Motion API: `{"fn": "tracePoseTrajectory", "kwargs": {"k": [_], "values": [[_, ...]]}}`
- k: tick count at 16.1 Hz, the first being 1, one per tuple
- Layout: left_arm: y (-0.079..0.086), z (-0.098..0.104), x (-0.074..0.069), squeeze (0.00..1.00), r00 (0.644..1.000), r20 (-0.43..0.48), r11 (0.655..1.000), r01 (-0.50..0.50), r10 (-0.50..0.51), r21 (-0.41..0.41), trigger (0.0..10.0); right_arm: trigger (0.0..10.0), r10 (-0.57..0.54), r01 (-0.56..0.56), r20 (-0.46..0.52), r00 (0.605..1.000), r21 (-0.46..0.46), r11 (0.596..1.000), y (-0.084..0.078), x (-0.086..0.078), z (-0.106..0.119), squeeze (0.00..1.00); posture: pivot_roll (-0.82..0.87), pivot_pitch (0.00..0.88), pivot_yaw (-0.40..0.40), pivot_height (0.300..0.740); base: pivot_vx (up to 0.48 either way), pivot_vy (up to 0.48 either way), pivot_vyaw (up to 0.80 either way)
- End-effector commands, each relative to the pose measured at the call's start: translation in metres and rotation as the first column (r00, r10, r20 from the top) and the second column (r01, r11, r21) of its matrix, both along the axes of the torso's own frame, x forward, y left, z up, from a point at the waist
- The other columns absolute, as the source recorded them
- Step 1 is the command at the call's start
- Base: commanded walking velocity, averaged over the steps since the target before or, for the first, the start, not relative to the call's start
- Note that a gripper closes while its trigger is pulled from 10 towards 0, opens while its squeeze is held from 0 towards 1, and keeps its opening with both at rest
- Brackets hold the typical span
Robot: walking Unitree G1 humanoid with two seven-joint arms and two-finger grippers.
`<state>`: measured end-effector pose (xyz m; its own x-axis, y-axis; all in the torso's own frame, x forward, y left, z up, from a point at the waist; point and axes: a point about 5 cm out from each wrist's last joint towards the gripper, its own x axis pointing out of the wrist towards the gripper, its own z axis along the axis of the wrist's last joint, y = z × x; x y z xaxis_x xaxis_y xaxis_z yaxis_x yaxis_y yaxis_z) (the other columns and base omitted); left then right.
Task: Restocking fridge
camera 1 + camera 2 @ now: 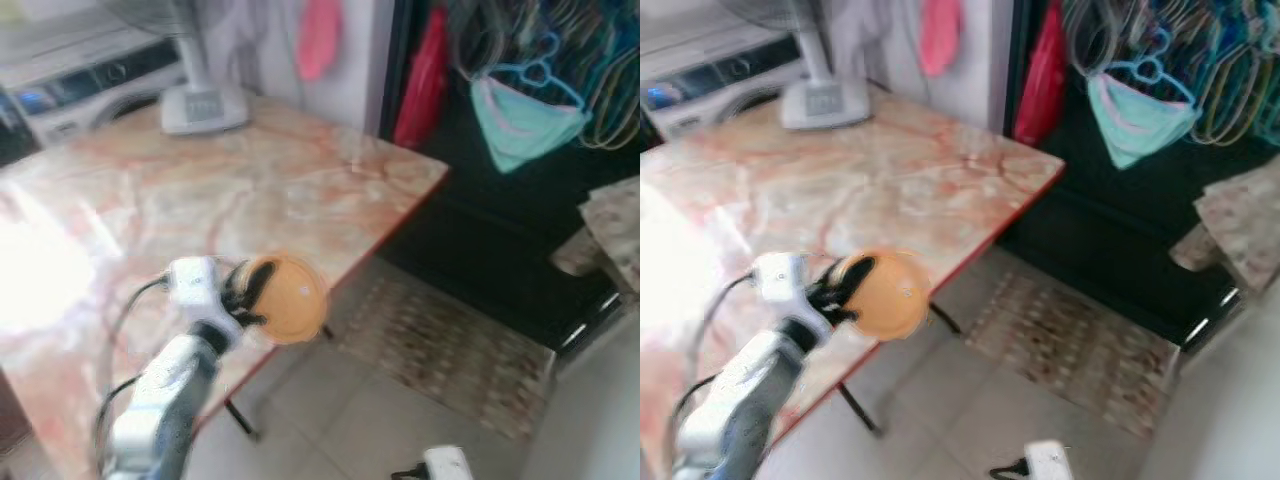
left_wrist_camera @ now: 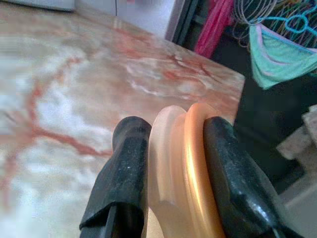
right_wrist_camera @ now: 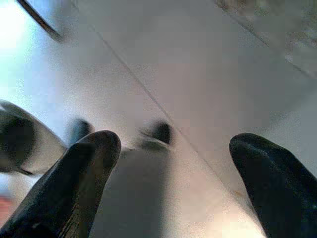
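My left gripper (image 1: 250,290) is shut on a round orange container with a lid (image 1: 290,298), held over the near edge of a marble-patterned table (image 1: 230,180). In the left wrist view the black fingers (image 2: 126,173) clamp the container's orange lid and pale body (image 2: 183,168) edge-on. My right gripper (image 3: 173,173) hangs low with its fingers (image 3: 84,168) spread wide apart, open, above pale floor tiles.
A white fan base (image 1: 203,106) stands at the table's far side, with a washing machine (image 1: 80,85) behind. Hangers and a teal garment (image 1: 520,120) fill a dark opening on the right. A patterned mat (image 1: 450,350) lies on the tiled floor.
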<state>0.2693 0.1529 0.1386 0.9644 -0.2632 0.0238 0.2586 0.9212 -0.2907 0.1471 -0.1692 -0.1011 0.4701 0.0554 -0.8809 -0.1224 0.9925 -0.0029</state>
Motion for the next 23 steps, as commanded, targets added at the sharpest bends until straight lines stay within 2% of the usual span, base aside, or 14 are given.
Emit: {"fn": "tracePoseTrajectory", "kwargs": {"k": [1, 11, 15, 23], "values": [[-0.0127, 0.0097, 0.0028, 0.00, 0.998, 0.038, 0.999, 0.048, -0.047, -0.019, 10.0, 10.0, -0.008, 0.007, -0.019, 1.000, -0.024, 1.000, -0.0096, -0.0069, -0.0017, 0.00, 0.09, 0.016, 0.064, 0.740, 0.000, 0.412, 0.00], [-0.0157, 0.0095, 0.0020, 0.00, 0.997, 0.053, 0.998, 0.061, -0.061, 0.013, 10.0, 10.0, -0.009, 0.008, -0.018, 1.000, -0.024, 1.000, -0.0089, -0.0070, -0.0018, 0.00, 0.09, 0.014, 0.066, 0.740, 0.000, 0.027, -0.16], [-0.0144, 0.0083, 0.0029, 0.00, 0.998, 0.051, 0.999, 0.046, -0.048, 0.028, 10.0, 10.0, -0.008, 0.008, -0.019, 1.000, -0.025, 1.000, -0.0089, -0.0070, -0.0018, 0.00, 0.09, 0.015, 0.065, 0.740, 0.000, -0.342, -0.40], [-0.0160, 0.0081, 0.0033, 0.00, 0.997, 0.053, 0.998, 0.052, -0.054, 0.041, 10.0, 10.0, -0.009, 0.008, -0.020, 1.000, -0.025, 1.000, -0.0088, -0.0070, -0.0019, 0.00, 0.09, 0.014, 0.065, 0.740, 0.000, -0.104, -0.30]]}}
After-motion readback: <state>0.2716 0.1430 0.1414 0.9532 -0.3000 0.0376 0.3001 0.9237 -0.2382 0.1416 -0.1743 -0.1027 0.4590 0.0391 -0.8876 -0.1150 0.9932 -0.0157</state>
